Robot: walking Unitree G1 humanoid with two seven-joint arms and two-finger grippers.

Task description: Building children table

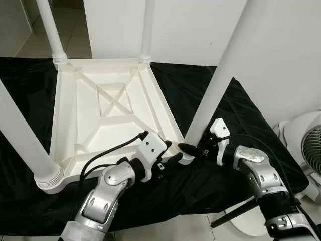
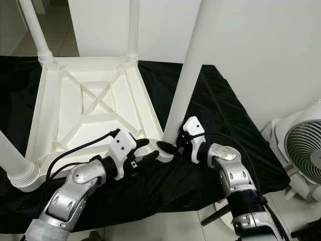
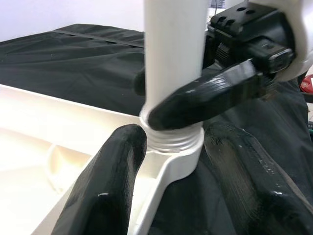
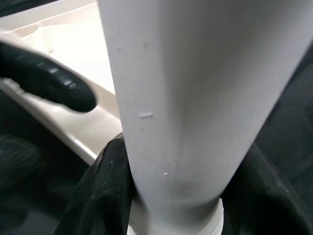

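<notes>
Children's table (image 1: 108, 108): a white plastic tabletop is lying upside down on a black cloth (image 1: 235, 115), its ribbed underside with a crossed brace facing up.
Legs: four white round legs are standing up from the corner sockets; the near-right leg (image 1: 223, 75) is rising at a slant toward the upper right, the near-left leg (image 1: 22, 138) is sitting in a threaded collar, and two more are standing at the far corners.
Right end effector (image 1: 189, 148): it is reaching in from the right at the foot of the near-right leg, its two black fingers (image 4: 105, 196) closing around the leg just above the threaded collar and gripping it on both sides.
Left end effector (image 1: 173, 153): it is sitting just beside the same corner, on the near side of the tabletop; its two black fingers (image 3: 110, 186) are spread wide, one over the tabletop's inner side and one over the cloth, straddling the corner socket (image 3: 176, 147) without clamping it.
Contact between end effectors: a right finger (image 3: 205, 98) is crossing the leg's base directly ahead of the left fingers, near them.
Fan (image 2: 301, 150): a white fan is standing on the floor to the right, beside the cloth.
Background: a white wall is standing behind the cloth.
</notes>
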